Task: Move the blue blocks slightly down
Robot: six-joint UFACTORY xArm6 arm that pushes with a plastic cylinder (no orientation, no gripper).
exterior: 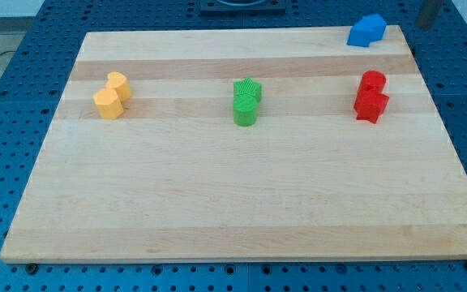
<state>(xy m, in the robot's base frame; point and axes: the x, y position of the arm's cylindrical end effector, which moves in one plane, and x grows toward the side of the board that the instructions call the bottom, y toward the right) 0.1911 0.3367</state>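
Observation:
The blue blocks [366,30] sit pressed together at the view's top right, against the far edge of the wooden board [233,227]; their separate shapes are hard to make out. My tip [420,27] shows as the end of a dark rod entering at the top right corner. It stands to the right of the blue blocks, apart from them, just off the board's top right corner.
Two yellow blocks [112,95] touch each other at the left. Two green blocks [247,101] stand together in the middle. Two red blocks [371,96] stand together at the right, below the blue blocks. A blue perforated table surrounds the board.

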